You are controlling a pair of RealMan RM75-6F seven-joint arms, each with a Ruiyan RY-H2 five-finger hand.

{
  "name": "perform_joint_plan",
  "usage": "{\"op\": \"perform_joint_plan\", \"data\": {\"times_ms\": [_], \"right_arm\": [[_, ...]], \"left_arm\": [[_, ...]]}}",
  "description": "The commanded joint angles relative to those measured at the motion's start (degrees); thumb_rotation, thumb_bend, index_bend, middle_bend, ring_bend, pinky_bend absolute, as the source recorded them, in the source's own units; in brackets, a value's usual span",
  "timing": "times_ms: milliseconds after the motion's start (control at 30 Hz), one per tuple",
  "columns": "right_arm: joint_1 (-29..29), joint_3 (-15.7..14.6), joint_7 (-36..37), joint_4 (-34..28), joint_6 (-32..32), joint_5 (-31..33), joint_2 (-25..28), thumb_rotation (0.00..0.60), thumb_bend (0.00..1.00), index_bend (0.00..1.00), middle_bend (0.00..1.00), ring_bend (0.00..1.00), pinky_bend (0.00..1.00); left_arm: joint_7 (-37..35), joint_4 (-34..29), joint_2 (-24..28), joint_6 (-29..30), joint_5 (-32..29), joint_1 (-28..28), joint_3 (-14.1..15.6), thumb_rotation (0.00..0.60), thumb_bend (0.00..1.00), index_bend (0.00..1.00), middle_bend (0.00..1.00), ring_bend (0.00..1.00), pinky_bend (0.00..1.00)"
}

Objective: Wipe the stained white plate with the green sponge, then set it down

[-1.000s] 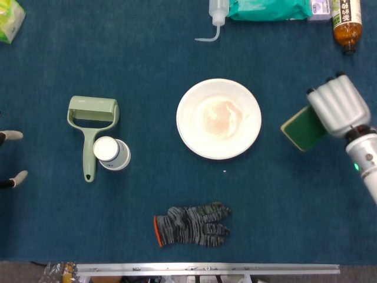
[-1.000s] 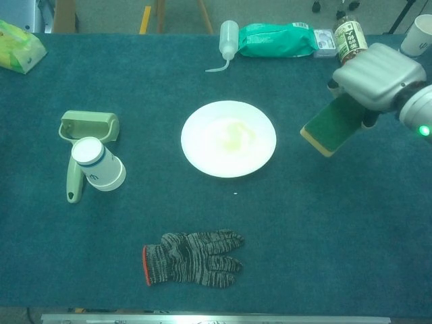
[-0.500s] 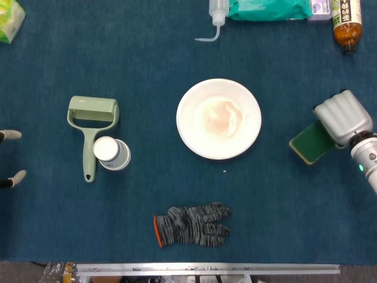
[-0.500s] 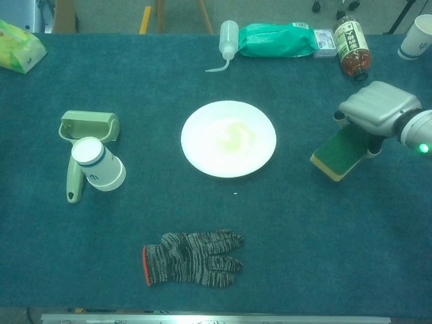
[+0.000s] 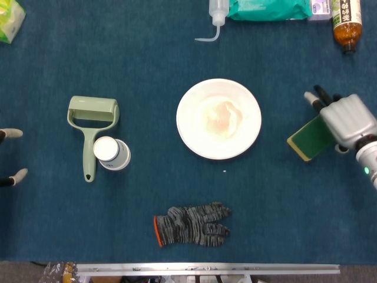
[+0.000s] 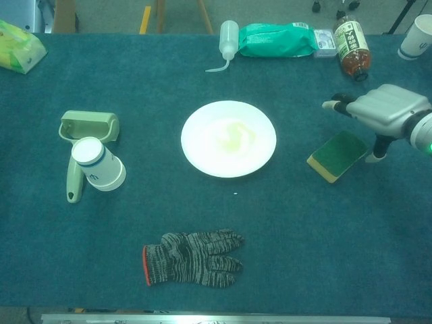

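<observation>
Right hand released above green sponge; white plate between it and lint roller, cup

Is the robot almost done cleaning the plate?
Close to the end, it seems. The green sponge lies flat on the table to the right of the white plate, and the right robot hand sits above it with fingers spread, not holding it. But the plate has a faint smear in its middle, so the wiping may not have cleaned it fully. The left robot hand barely shows at the table's edge.
</observation>
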Motion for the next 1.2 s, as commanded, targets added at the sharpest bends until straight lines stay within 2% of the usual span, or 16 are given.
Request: {"op": "perform_joint_plan", "data": {"times_ms": [33, 167, 267, 433, 633, 900, 1200], "right_arm": [[-3.76, 0.46, 1.04, 0.56, 8.85, -7.28, 0.70, 0.600, 0.00, 0.01, 0.06, 0.25, 0.48], [-8.07, 0.07, 3.36, 0.99, 15.99, -13.24, 2.46, 0.600, 0.00, 0.13, 0.21, 0.25, 0.48], [-11.74, -0.48, 6.58, 1.08, 20.14, -16.71, 4.57, 0.600, 0.00, 0.19, 0.26, 0.25, 0.47], [-18.58, -1.88, 9.59, 3.58, 27.54, -22.19, 5.84, 0.600, 0.00, 0.25, 0.30, 0.25, 0.43], [-26.04, -2.52, 13.08, 5.55, 35.00, -27.80, 5.52, 0.600, 0.00, 0.29, 0.32, 0.25, 0.42], [-33.01, -1.31, 17.83, 10.76, 39.19, -31.24, 3.15, 0.600, 0.00, 0.29, 0.34, 0.25, 0.42], [-35.62, 2.14, 23.71, 15.25, 36.15, -31.52, 1.82, 0.600, 0.00, 0.29, 0.34, 0.25, 0.42]], "left_arm": [[0.35, -0.50, 0.07, 1.58, 0.04, 0.05, -0.91, 0.600, 0.15, 0.29, 0.02, 0.09, 0.34], [1.27, -1.49, 0.35, 4.63, 0.29, 0.13, -2.54, 0.600, 0.15, 0.27, 0.06, 0.10, 0.34], [2.12, -2.45, 0.72, 6.54, 0.31, 0.17, -3.66, 0.600, 0.15, 0.27, 0.10, 0.14, 0.34], [4.55, -4.48, 1.74, 8.48, -0.03, 0.36, -4.74, 0.600, 0.15, 0.27, 0.11, 0.15, 0.34], [6.69, -6.08, 2.57, 9.25, -0.50, 0.51, -5.17, 0.600, 0.15, 0.27, 0.12, 0.15, 0.34], [7.98, -7.33, 3.07, 8.68, -0.42, 0.34, -4.70, 0.600, 0.15, 0.27, 0.13, 0.15, 0.34], [8.92, -8.75, 3.76, 7.04, -1.63, -0.37, -4.98, 0.600, 0.15, 0.27, 0.13, 0.15, 0.35]]}}
